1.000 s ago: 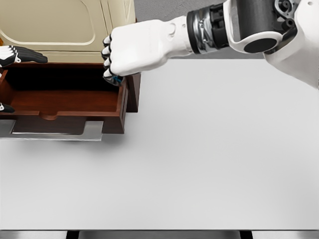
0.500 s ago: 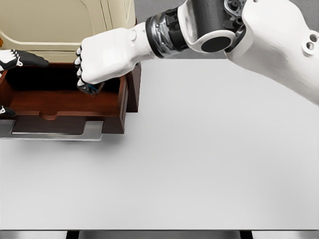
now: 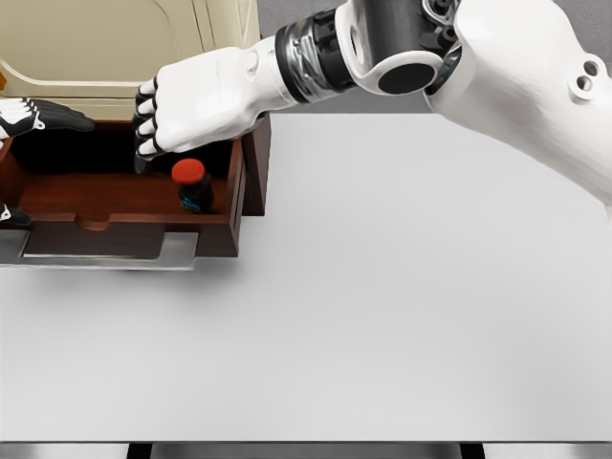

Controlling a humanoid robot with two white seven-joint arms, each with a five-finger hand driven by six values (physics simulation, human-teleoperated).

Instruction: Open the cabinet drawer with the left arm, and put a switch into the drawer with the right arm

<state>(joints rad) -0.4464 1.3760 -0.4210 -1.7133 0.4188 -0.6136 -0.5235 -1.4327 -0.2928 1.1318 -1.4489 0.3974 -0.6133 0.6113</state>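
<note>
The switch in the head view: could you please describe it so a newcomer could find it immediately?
Find the open wooden drawer at the table's far left. Inside, near its right wall and just below the right hand, stands the switch: a small dark body with a round red cap, the only red thing there.

Switch released into the open drawer.

The right hand, closed around the switch a second ago at the drawer's right wall, has travelled left over the drawer and opened; its fingers now extend downward and hold nothing. The switch, formerly almost hidden in the grip, now shows its red cap and dark body inside the drawer near the right wall, apparently resting on the drawer floor, just below the fingers.
</note>
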